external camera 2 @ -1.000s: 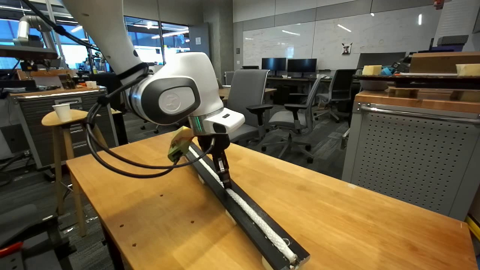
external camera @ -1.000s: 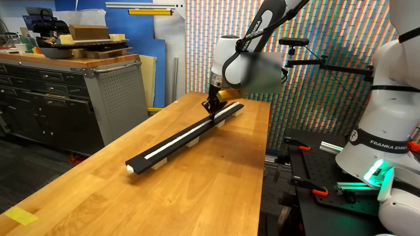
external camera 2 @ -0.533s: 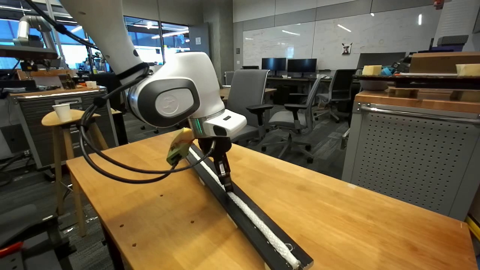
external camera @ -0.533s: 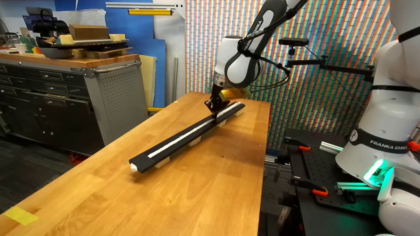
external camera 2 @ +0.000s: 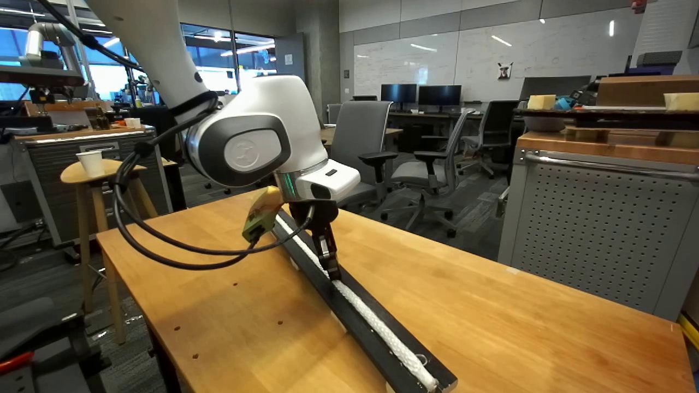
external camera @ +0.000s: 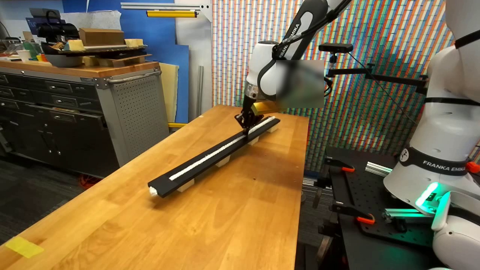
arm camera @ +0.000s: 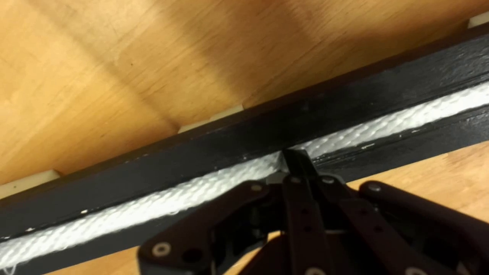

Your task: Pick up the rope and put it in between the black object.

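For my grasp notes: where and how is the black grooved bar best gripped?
Probably the long sides of the black grooved bar, straddled from above between pale blocks: it lies flat, looks narrow and is raised off the wooden table. Whether the gripper could span it, I can't tell.

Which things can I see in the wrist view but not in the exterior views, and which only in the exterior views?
Only the wrist view: white scuff marks on the black bar, close to the tips of the gripper; neither exterior view lets you make them out.

Only the exterior views: the white robot arm and the grey cabinet with its perforated side.

Shared by all: the white rope lying along the bar, the shut gripper seeming to touch it, the pale blocks under the bar, and the wooden table.
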You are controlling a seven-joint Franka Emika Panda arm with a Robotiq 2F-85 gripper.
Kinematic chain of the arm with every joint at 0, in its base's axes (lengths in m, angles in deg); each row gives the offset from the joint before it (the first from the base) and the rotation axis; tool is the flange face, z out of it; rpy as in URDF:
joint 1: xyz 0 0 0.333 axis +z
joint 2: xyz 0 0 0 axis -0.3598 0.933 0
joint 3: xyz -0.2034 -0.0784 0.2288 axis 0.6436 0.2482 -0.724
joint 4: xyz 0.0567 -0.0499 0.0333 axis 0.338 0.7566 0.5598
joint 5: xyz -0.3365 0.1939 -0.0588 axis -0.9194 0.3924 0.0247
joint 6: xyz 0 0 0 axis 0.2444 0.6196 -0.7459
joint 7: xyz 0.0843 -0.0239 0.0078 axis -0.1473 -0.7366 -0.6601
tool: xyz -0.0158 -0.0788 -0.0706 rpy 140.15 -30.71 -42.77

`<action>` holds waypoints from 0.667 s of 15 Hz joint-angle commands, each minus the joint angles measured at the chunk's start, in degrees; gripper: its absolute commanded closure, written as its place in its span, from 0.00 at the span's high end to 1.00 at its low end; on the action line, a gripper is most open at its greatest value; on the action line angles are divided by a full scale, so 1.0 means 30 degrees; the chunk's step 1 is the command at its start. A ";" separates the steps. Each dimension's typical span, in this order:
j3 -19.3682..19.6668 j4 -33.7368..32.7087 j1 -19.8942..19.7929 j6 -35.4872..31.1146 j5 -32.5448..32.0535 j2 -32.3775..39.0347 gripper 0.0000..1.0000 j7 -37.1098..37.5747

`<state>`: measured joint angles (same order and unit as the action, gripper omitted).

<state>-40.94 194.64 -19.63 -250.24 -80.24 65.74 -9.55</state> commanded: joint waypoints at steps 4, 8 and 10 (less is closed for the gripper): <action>0.0160 -0.0096 0.1067 0.0547 -0.0107 -0.0615 0.00 -0.0818; 0.0072 -0.0147 0.1069 0.0029 0.0285 0.0049 0.01 -0.0772; 0.0097 -0.0155 0.1034 0.0024 0.0288 0.0048 0.01 -0.0774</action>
<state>-40.96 194.26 -16.89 -250.16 -80.28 65.75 -11.03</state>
